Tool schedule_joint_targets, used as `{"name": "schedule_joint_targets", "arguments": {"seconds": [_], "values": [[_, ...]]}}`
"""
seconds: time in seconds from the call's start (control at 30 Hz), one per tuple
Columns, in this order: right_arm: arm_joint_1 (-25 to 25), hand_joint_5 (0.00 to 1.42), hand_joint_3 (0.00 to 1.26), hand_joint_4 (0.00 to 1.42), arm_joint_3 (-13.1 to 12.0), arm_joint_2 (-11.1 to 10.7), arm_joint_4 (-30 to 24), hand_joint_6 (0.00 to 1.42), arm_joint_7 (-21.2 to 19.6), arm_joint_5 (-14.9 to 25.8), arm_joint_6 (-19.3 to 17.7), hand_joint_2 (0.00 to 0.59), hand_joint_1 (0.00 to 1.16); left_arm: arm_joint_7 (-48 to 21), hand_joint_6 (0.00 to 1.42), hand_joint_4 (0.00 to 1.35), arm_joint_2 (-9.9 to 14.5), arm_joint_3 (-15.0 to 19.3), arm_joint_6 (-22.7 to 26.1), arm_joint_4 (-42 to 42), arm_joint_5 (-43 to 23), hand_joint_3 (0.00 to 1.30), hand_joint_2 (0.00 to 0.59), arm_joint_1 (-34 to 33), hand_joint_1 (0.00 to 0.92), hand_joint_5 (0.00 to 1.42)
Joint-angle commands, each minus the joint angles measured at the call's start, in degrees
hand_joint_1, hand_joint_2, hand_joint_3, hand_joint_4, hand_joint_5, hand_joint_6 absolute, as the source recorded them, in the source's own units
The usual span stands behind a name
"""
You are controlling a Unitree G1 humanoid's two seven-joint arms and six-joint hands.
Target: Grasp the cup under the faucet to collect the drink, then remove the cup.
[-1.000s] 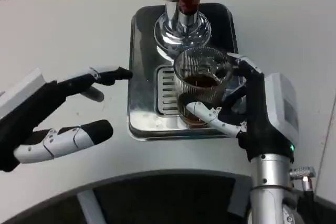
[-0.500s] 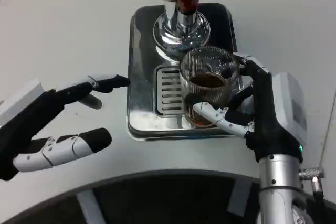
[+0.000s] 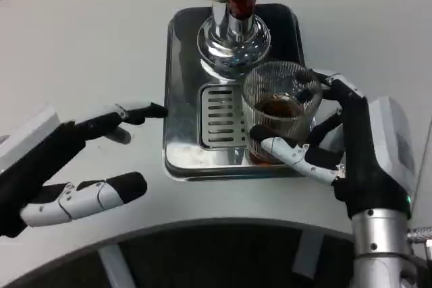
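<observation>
Behind held cup [image 3: 278, 116]: faucet [image 3: 234, 28], slotted drip tray [image 3: 202, 126].

Right hand [image 3: 351, 146] gripping, fingers [image 3: 290, 153] wrapped round; left hand [image 3: 61, 166] free, fingers spread.

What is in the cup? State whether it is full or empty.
Partly full: dark drink fills the lower part of the ribbed glass cup, which the right hand holds upright.

Bright, even light from overhead leaves the white table [image 3: 81, 45] nearly shadowless, with only soft grey shading toward the far corners. Sharp glare spots sit on the chrome dispenser base [image 3: 233, 42] and the steel tray [image 3: 179, 85]. Focus is slightly soft throughout, without motion blur.
</observation>
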Motion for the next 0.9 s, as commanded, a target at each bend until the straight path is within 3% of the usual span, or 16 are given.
{"name": "schedule_joint_targets", "arguments": {"seconds": [0.03, 0.37, 0.6, 0.9], "values": [[1.97, 0.96, 0.72, 0.79, -0.47, -0.54, -4.45, 1.27, 0.52, 0.53, -3.46, 0.165, 1.01, 0.85, 0.3, 0.14, 0.97, -0.08, -1.68, -0.36, 2.01, 0.23, 0.123, 1.22, 0.0, 0.16], [7.44, 0.97, 0.74, 0.82, -0.01, -1.28, -11.8, 1.27, 4.14, 0.8, -5.23, 0.157, 1.01, 2.41, 0.27, 0.09, 1.29, 0.43, 0.21, -2.61, 6.04, 0.19, 0.123, 2.76, 0.0, 0.11], [9.28, 0.98, 0.75, 0.83, 1.86, -0.49, -15.18, 1.29, 6.39, 0.02, -5.21, 0.156, 1.01, 3.17, 0.2, 0.01, 2.05, 1.2, 3.23, -4.73, 10.53, 0.13, 0.119, 4.46, 0.0, 0.04], [9.86, 0.99, 0.76, 0.83, 4.49, 0.18, -18.34, 1.29, 8.85, -0.98, -4.7, 0.156, 1.01, 3.2, 0.18, 0.0, 2.95, 2.41, 4.81, -7.56, 12.35, 0.1, 0.118, 7.04, 0.0, 0.0]]}}
